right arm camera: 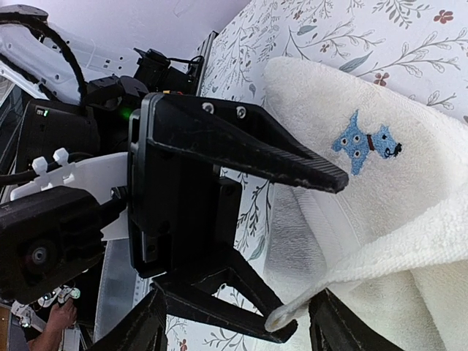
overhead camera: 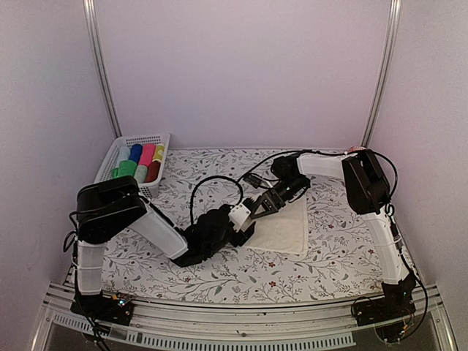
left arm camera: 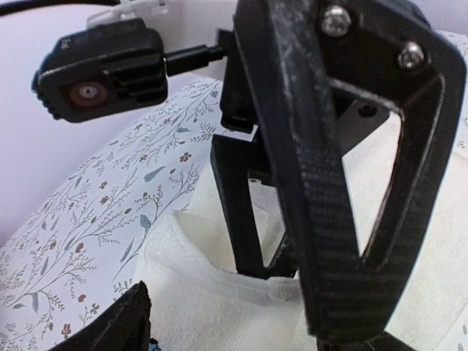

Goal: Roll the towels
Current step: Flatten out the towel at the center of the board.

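The cream-white towel (overhead camera: 281,228) lies flat on the flowered table, with a small blue dog mark (right arm camera: 365,142) near its corner. Its left hem is lifted and folded over itself (left arm camera: 219,278). My left gripper (overhead camera: 247,224) is open at that left edge. In the right wrist view its jaws (right arm camera: 311,256) stand wide apart, with the hem's corner (right arm camera: 281,319) resting on the lower finger's tip. My right gripper (overhead camera: 258,208) is open just above the same edge, its fingers (left arm camera: 329,183) pointing nearly sideways at the hem. A bright green roll (overhead camera: 126,170) lies in the basket.
A white basket (overhead camera: 158,139) at the back left holds several coloured rolls. The two grippers sit nearly touching, each wrist camera filled by the other's fingers. Black cables (overhead camera: 219,181) loop over the table behind them. Frame posts stand at the back corners.
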